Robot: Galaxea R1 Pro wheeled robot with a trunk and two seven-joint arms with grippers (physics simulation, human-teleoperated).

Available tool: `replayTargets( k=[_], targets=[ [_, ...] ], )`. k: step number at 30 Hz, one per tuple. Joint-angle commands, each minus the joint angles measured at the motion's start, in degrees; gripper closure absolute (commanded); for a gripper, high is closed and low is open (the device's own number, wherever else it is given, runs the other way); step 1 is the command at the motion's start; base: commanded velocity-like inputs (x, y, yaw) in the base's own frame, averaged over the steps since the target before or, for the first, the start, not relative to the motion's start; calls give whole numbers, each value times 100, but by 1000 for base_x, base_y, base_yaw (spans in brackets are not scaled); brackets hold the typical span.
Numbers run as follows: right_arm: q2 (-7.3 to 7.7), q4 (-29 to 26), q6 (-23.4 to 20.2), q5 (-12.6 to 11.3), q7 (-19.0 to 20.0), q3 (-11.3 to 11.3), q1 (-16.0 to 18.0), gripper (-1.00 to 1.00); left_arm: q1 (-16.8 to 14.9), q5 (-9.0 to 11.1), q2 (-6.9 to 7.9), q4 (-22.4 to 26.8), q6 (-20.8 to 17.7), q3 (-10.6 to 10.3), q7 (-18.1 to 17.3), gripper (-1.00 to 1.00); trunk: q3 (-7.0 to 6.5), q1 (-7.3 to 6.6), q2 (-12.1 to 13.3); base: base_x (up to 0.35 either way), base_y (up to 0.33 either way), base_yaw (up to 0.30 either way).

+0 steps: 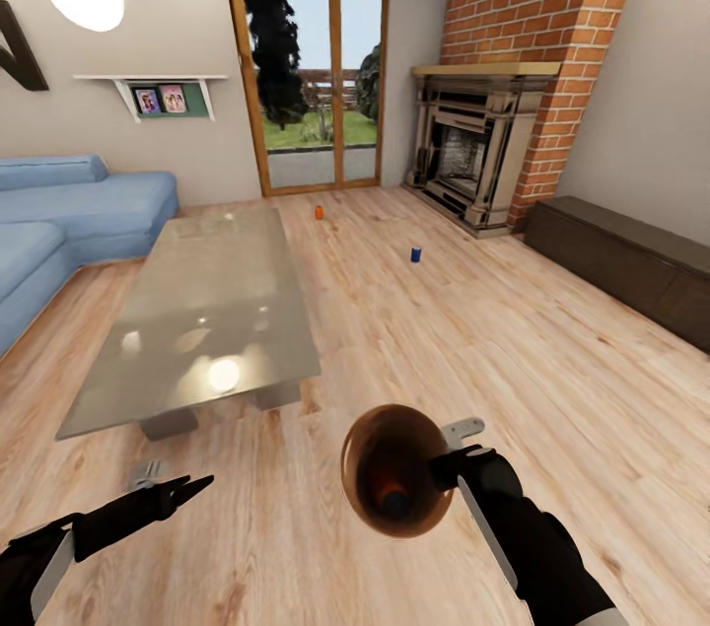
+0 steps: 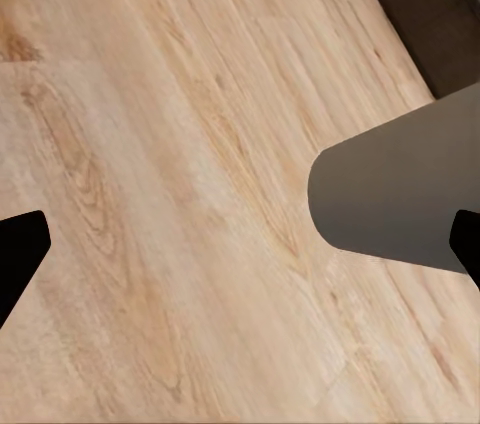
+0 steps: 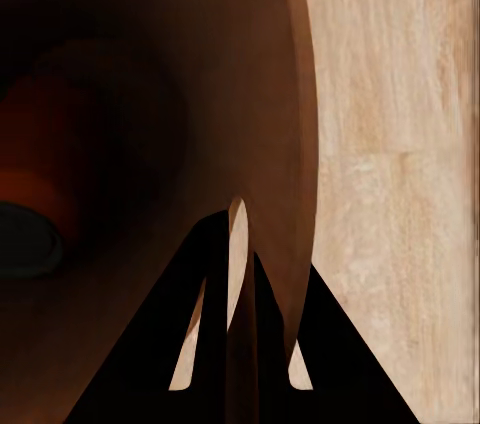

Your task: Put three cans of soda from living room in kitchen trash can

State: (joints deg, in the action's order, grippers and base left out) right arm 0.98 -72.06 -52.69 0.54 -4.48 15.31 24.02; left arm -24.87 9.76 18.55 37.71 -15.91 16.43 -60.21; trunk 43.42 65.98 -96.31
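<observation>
A robot stands in the living room, its right gripper (image 1: 446, 466) pinching the rim of a small bucket (image 1: 394, 468) held tipped over bare wood floor (image 1: 444, 330) — the shiny copper-brown inside faces up toward the head camera. In the right wrist view the two dark fingers (image 3: 215, 344) straddle the thin wall of the bucket (image 3: 150, 94), one inside and one outside, and an orange can (image 3: 35, 179) lies deep in its bottom, a reddish glow low in the bucket from the head camera too. The left gripper (image 1: 182, 490) hangs over the floor with nothing in it, fingers close together from the head camera, spread apart in its own wrist view. Two more cans stand on the floor well ahead — an orange one (image 1: 319, 211) near the glass doors (image 1: 306, 64), a blue one (image 1: 416, 254) between the long glass table (image 1: 197, 311) and the brick fireplace (image 1: 473, 148). A blue sofa (image 1: 69, 212) lines the left wall.
</observation>
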Motion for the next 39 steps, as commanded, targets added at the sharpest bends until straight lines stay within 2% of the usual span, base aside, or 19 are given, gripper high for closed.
replayTargets(
  k=[1, 14, 25, 39],
  targets=[
    [-1, -5, 4, -45, 26, -1, 2, 100, 0, 0, 0, 0, 0, 0, 0, -100, -1, 0, 0, 228, -279, 0],
    [-1, -3, 4, -45, 26, -1, 6, 100, 0, -1, 0, 0, 0, 0, 0, -100, -1, 0, 0, 245, -255, 0],
    [-2, -3, 4, -62, 32, 6, 3, 100, 0, -1, 0, 0, 0, 2, 0, -100, -4, 0, 0, 120, -324, -11],
    [-9, -1, 4, -63, 36, 4, 4, 100, 0, 9, 0, 0, 4, 0, -83, -100, -22, 0, 0, 88, -292, -232]
  ],
)
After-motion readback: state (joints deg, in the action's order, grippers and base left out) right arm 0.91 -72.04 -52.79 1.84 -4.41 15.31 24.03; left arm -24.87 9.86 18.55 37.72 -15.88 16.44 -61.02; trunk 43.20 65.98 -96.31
